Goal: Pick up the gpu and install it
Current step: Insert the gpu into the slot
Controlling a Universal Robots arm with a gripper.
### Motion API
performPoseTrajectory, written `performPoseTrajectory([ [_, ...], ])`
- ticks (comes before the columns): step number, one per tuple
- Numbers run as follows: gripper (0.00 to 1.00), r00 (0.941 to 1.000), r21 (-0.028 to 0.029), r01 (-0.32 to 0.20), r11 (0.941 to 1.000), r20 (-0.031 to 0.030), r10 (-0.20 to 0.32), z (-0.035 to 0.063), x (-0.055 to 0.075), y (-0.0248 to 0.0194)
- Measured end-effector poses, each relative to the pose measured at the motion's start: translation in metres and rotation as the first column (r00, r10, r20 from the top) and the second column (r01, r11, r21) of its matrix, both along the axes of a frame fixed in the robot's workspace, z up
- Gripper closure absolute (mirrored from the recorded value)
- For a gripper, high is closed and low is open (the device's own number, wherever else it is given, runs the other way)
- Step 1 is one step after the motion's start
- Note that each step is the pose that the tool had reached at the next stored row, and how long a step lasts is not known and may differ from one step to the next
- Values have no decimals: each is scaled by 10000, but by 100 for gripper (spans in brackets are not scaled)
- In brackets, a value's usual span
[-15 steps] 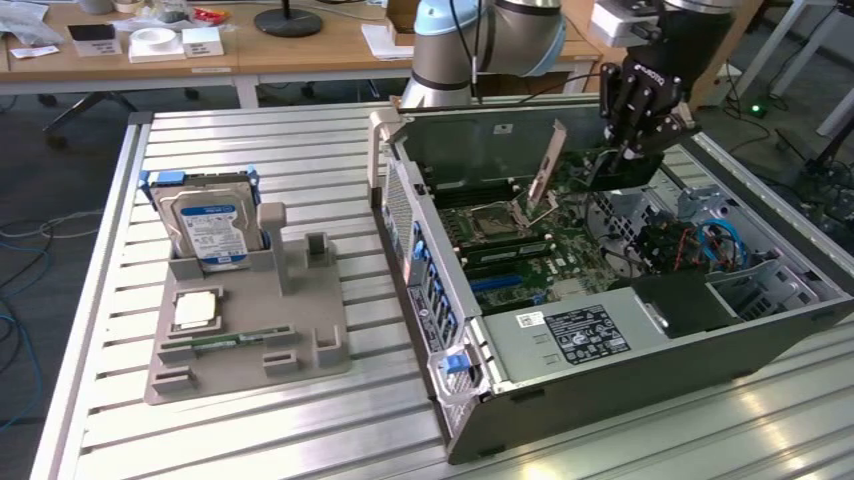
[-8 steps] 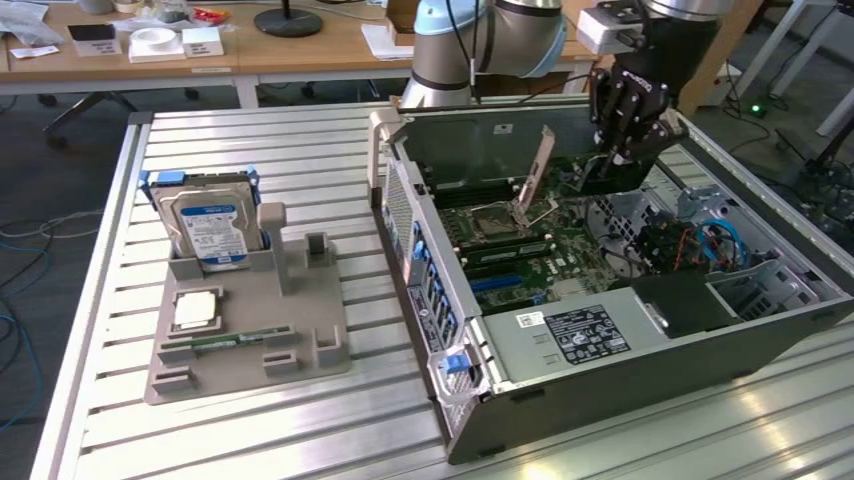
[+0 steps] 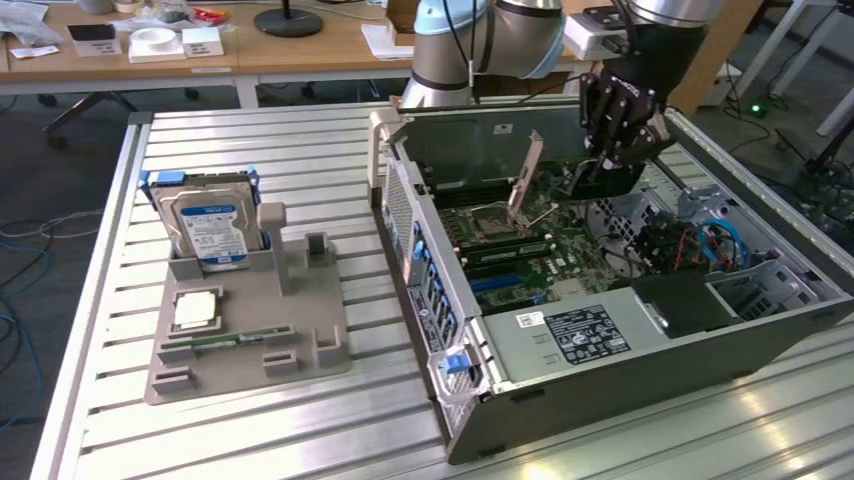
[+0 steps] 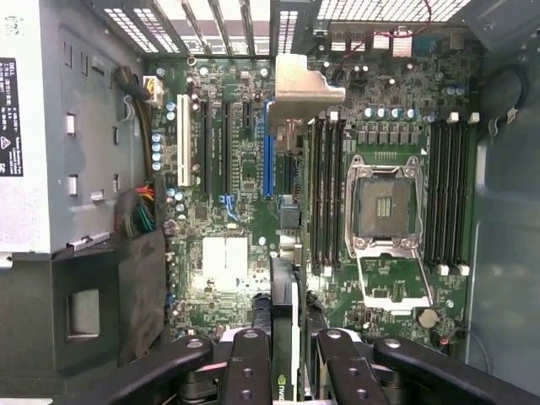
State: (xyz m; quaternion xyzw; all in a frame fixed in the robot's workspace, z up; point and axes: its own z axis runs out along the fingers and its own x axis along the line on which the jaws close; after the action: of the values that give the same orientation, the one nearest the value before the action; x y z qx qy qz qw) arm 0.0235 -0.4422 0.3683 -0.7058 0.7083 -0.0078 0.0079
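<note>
My gripper (image 3: 617, 158) hangs inside the open computer case (image 3: 441, 330), shut on the gpu (image 3: 587, 186). The gpu is a thin dark card held on edge, its long metal bracket (image 3: 534, 160) standing upright at the end toward the case's back wall. In the wrist view the card (image 4: 287, 278) shows edge-on between my two black fingers (image 4: 246, 371), with the bracket (image 4: 305, 84) at its far end. It hovers above the green motherboard (image 4: 228, 261), just beside the long blue slot (image 4: 267, 143). Whether the card's lower edge touches a slot is hidden.
The open CPU socket (image 4: 386, 207) and rows of memory slots (image 4: 325, 194) lie beside the card. A power supply (image 3: 577, 335) and drive bays fill the case's near end. On the exterior view's left, a grey holder (image 3: 247, 350) carries a hard drive (image 3: 207, 225), a CPU (image 3: 198, 310) and a memory stick (image 3: 227, 341).
</note>
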Motion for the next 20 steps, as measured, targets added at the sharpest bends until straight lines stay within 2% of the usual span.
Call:
performPoseTrajectory([
  [20, 74, 10000, 2, 31, 10000, 1, -31, -152, -224, -9],
])
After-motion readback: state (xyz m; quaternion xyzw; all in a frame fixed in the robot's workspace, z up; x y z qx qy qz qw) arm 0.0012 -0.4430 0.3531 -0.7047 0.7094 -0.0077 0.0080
